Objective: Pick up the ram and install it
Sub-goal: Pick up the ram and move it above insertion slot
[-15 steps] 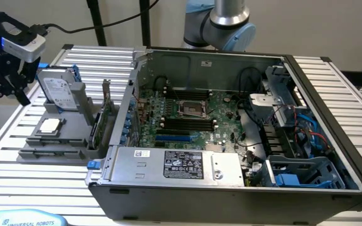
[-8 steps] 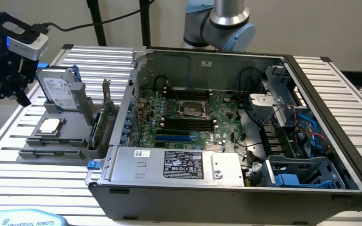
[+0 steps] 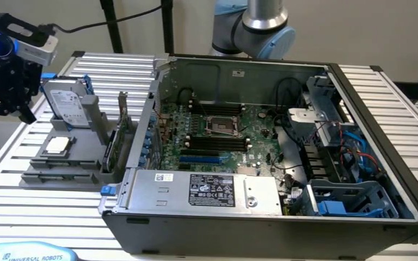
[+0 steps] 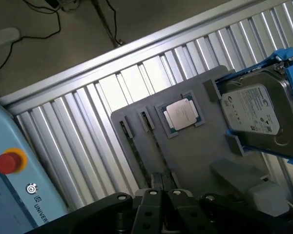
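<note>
Pick-up not yet begun: the hand (image 4: 159, 195), pressed together and empty, hovers over the grey holder (image 4: 200, 151) where the ram (image 4: 131, 146) stands on edge; grasping calls for spreading it, squared to that thin edge.

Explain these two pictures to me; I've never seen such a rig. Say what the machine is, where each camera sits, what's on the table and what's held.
The machine is a single robot arm with a gripper at its end. One picture comes from a camera off the arm, overlooking the whole table; the other from a camera on the wrist, looking past the gripper. On the slatted metal table lies an open computer case with its motherboard exposed. Beside it, on the exterior view's left, a grey tray holds a hard drive, a square silver processor chip and a green expansion card. A thin dark strip in the tray's slot may be the ram; I cannot be sure. The gripper hangs above the tray, shut, holding nothing.
</note>
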